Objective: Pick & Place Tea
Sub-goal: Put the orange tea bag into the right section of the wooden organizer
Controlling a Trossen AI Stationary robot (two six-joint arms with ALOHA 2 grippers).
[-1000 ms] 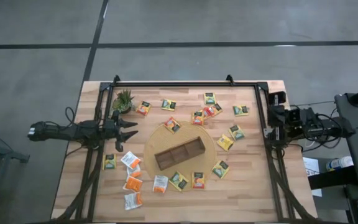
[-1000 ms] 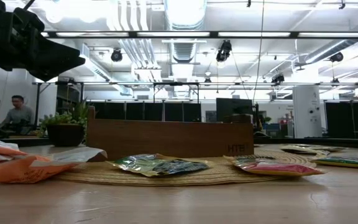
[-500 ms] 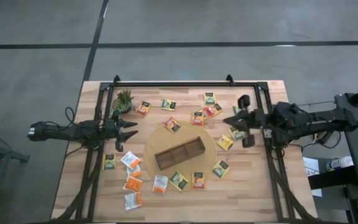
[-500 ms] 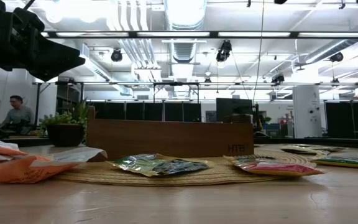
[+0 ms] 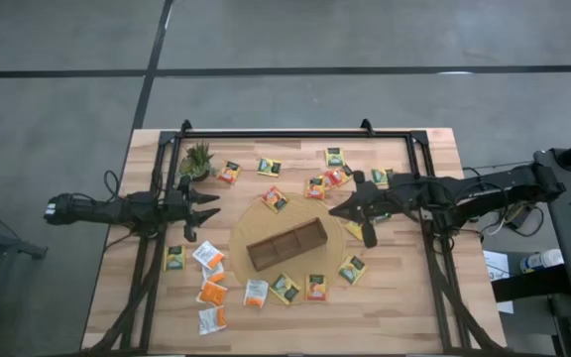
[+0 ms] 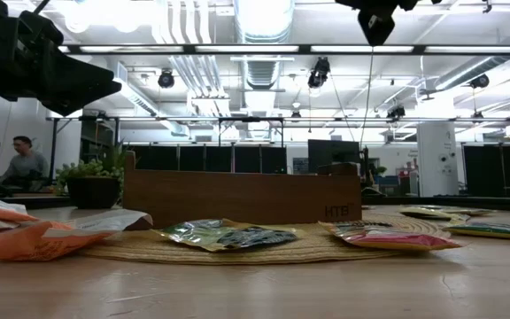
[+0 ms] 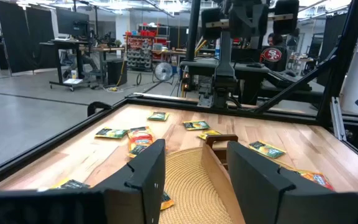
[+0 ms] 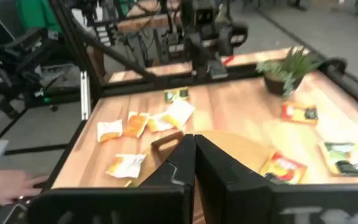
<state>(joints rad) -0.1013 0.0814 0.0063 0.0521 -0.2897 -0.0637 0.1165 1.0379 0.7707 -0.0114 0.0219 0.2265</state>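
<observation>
Two grippers hold nothing. Left gripper (image 5: 209,204), fingers wide, hovers near the surface's left edge, with sachets (image 5: 209,255) lying beside and beyond them. Right gripper (image 5: 337,211), fingers pressed together, hangs above the mat (image 5: 241,230), sachets scattered around the tray (image 5: 285,244).

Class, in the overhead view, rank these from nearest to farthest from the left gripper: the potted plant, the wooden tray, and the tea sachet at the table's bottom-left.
From the left gripper:
1. Potted plant, at the table's far left corner.
2. Wooden tray, on the round mat at the centre.
3. Bottom-left tea sachet, by the near edge.
</observation>
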